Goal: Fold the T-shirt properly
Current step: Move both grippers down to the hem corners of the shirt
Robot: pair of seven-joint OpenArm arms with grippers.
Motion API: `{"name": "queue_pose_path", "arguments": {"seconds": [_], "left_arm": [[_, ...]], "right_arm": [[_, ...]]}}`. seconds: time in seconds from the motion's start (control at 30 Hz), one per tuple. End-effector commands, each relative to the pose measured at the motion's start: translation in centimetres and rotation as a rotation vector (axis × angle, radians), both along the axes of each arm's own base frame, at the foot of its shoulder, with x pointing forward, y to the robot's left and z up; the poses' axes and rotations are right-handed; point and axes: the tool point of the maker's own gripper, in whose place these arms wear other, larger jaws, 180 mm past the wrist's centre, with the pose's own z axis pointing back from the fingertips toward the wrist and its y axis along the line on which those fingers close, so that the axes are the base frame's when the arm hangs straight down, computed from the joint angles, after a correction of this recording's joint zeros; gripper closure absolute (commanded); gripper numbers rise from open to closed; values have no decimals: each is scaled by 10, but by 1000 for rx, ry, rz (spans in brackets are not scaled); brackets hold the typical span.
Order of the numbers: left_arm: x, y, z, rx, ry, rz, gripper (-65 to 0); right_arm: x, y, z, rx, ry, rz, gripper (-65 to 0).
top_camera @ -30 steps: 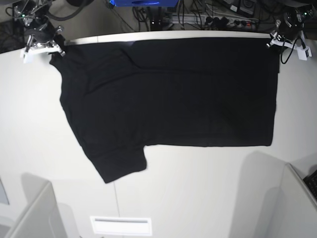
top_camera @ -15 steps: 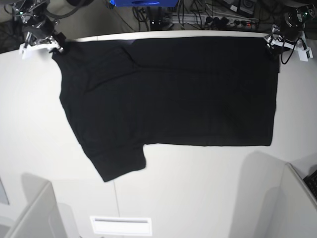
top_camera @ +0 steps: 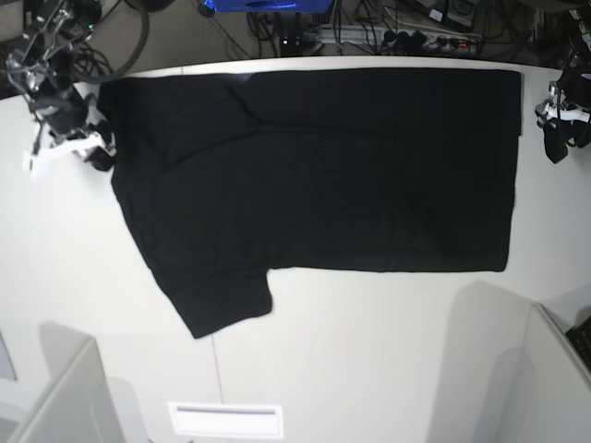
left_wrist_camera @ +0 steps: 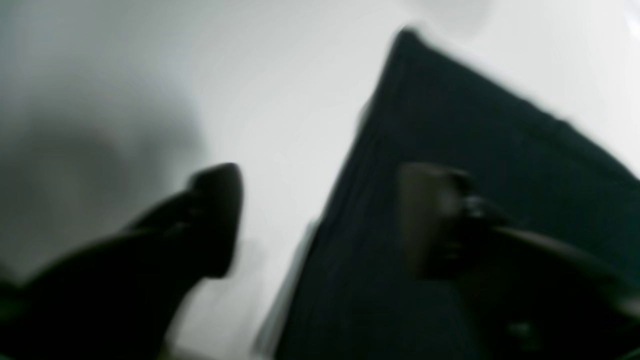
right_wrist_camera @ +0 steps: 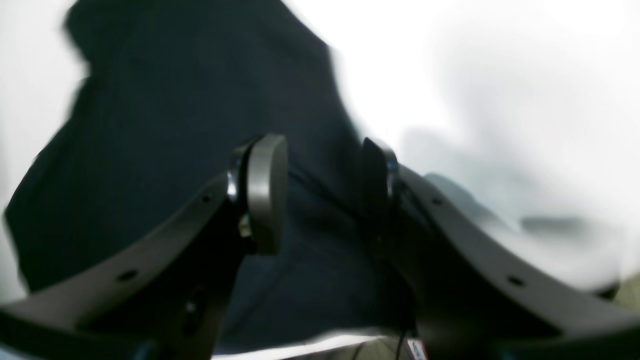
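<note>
Claws both let go: left claw point(top_camera: 557, 125) and right claw point(top_camera: 76, 148), jaws apart, have backed off the large black cloth T-shirt point(top_camera: 314, 175), now folded flat across the white surface point(top_camera: 369, 351).

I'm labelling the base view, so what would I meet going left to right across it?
Right hand → T-shirt on the table → left hand.

A white table point(top_camera: 369, 351) fills the room's middle. Behind its far edge lie tangled cables point(top_camera: 369, 32), a power strip point(top_camera: 434, 41) and a blue object point(top_camera: 263, 5).
</note>
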Motion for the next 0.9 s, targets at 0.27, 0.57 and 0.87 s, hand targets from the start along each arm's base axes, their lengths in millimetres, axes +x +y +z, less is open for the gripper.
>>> {"name": "queue_pose_path", "arguments": {"seconds": [0.27,0.57,0.87], "left_arm": [[23,-7,11,7,-55,-38,0],[23,-2,-10,158,103,-57,0],[21,0,-11,162,108,-52,0]], "right_arm": [[110,24,13,6,-94,149,-236],[204,22,1,-203,-65,186,-363],[253,17,-31,-122,-36,183,-377]]}}
